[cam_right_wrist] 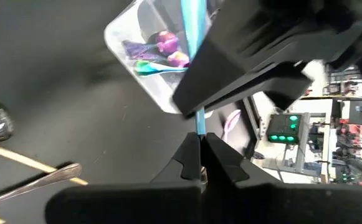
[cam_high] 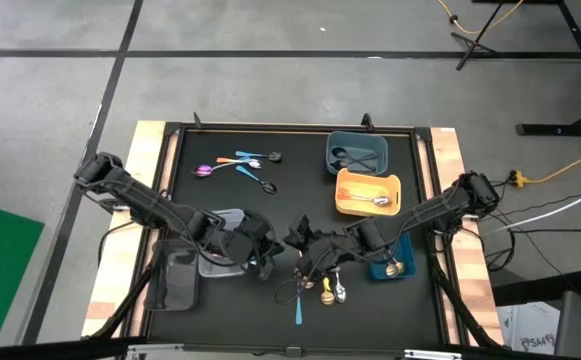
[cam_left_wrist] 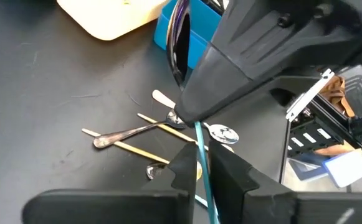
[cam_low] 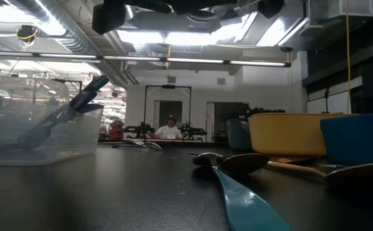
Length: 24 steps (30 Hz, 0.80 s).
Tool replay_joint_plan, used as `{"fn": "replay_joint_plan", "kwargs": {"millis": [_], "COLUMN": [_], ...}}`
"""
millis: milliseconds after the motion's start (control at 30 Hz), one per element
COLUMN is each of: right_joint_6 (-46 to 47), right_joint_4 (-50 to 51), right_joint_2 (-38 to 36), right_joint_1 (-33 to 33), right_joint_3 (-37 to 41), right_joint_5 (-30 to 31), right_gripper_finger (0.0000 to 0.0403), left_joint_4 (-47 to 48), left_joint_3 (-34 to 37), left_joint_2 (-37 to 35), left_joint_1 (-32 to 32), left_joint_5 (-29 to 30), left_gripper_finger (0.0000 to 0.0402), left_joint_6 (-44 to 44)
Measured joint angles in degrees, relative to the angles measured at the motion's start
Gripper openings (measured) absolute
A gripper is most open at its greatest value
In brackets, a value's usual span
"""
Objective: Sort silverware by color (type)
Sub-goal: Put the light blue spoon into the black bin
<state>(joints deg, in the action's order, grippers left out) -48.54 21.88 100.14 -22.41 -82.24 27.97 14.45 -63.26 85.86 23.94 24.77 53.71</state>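
The black worktop is filling the middle of the high view, with the two dark arms reaching in from the left and right edges and meeting just below centre.

Five trays are sitting on it:
- A clear tray is lying left of centre, with a darker tray below it.
- A grey-blue tray is holding dark spoons at upper right.
- An orange tray just under it is carrying a silver spoon.
- A blue tray at lower right is holding a gold spoon.

The right tool is clenching a teal-blue spoon by its handle, fingers pressed together on it. The left tool is facing it at close range – its fingers are standing slightly parted, released, with the same handle passing through the gap. The spoon is hanging in the air between the two tools, above the lower centre of the worktop.

In the right wrist view, purple spoons are lying inside the clear tray. A loose group of spoons is lying at the upper left of the worktop. Gold and silver spoons are lying in a small heap at lower centre – beside them, a second teal spoon is pointing toward the bottom edge.
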Motion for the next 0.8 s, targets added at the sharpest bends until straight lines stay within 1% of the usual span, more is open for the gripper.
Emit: {"fn": "replay_joint_plan", "kwargs": {"millis": [133, 233, 333, 467, 667, 800], "right_joint_6": [-0.2, -0.8, -1.2, -1.3, -1.3, -1.3], "right_joint_4": [-1.5, -1.7, -1.3, -1.3, -1.3, -1.3], "right_joint_2": [0.0, 0.0, 0.0, 0.0, 0.0, 0.0], "right_joint_1": [0.0, 0.0, 0.0, 0.0, 0.0, 0.0], "right_joint_3": [0.0, 0.0, 0.0, 0.0, 0.0, 0.0], "right_joint_5": [0.0, 0.0, 0.0, 0.0, -0.1, -0.1], "right_gripper_finger": [0.0, 0.0, 0.0, 0.0, 0.0001, 0.0009], "left_joint_4": [0.1, 0.2, 0.3, 0.3, 0.4, 0.4], "left_joint_3": [0.0, 0.0, 0.0, 0.0, 0.0, 0.0], "left_joint_2": [0.0, 0.0, 0.0, 0.0, 0.0, 0.0], "left_joint_1": [-0.6, -1.0, -1.2, -1.2, -1.2, -1.2], "left_joint_5": [0.0, -0.1, -0.1, -0.1, -0.1, -0.1], "left_gripper_finger": [0.0045, 0.0044, 0.0034, 0.0008, 0.0004, 0.0003], "left_joint_6": [0.0, 0.0, 0.0, 0.1, 0.1, 0.1]}}
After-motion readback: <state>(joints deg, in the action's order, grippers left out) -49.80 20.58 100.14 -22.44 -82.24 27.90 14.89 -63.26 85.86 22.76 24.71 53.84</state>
